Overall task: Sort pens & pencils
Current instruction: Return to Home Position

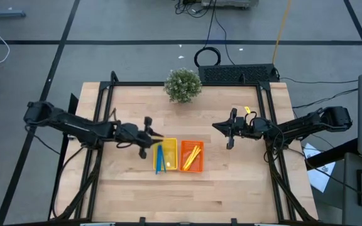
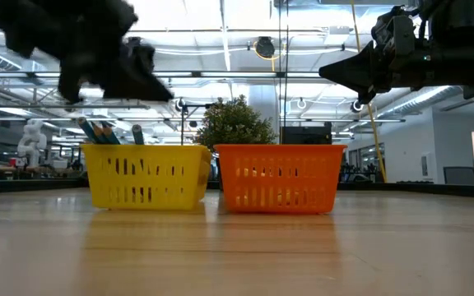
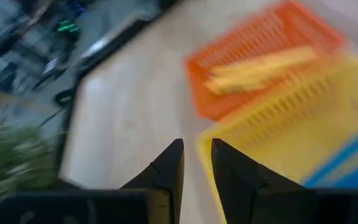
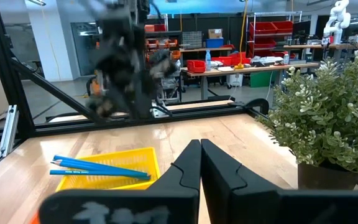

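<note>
Blue pencils [image 1: 159, 159] lie front-to-back in the yellow bin [image 1: 172, 145], and yellow pens [image 1: 191, 154] in the orange bin [image 1: 199, 167]. The left gripper [image 1: 155, 135], the nearer one, hovers at the yellow bin's back-left corner, slightly parted and empty. The right gripper [image 1: 222, 128] hangs closed toward the table's [image 1: 244, 185] right edge.

Looking down, the yellow tray [image 1: 172, 150] sits on the wooden table [image 1: 131, 188] with blue pencils [image 1: 159, 161] lying in it. The orange tray [image 1: 199, 166] sits right against its right-arm side and holds yellow pens [image 1: 191, 155]. The left gripper [image 1: 151, 135] hangs at the yellow tray's far left corner. The right gripper [image 1: 220, 127] is well off to its right, and a potted plant [image 1: 183, 85] stands beyond it.
</note>
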### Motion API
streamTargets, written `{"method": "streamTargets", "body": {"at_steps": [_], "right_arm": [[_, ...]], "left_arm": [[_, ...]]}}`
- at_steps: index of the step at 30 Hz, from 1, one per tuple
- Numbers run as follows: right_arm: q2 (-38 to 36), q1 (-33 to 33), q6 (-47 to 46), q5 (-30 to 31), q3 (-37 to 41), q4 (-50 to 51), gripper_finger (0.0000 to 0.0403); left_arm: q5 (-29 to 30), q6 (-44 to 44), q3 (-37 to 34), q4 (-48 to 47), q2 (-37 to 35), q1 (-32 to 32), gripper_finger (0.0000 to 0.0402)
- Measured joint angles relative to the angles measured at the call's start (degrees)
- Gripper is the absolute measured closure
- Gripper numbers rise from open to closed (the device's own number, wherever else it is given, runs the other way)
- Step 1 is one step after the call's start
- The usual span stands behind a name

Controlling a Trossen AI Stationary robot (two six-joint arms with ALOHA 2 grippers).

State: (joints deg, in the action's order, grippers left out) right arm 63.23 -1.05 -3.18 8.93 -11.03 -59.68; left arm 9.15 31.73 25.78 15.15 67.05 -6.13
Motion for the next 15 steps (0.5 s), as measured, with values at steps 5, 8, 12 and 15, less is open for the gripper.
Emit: {"method": "streamTargets", "body": {"at_steps": [5, 8, 12, 15], "right_arm": [[0.0, 0.0, 0.0, 0.0, 0.0, 0.0, 0.0403], [0.0, 0.0, 0.0, 0.0, 0.0, 0.0, 0.0403], [0.0, 0.0, 0.0, 0.0, 0.0, 0.0, 0.0403], [0.0, 0.0, 0.0, 0.0, 0.0, 0.0, 0.0403]], "left_arm": [[3.8, -8.6, 7.8, -15.2, -10.0, 0.8, 0.0314], [4.0, -13.8, 12.7, -23.4, -15.7, 2.3, 0.0327], [4.5, -17.4, 15.0, -26.2, -23.2, 5.4, 0.0382], [4.6, -18.9, 14.5, -25.9, -29.0, 8.4, 0.0394]]}}
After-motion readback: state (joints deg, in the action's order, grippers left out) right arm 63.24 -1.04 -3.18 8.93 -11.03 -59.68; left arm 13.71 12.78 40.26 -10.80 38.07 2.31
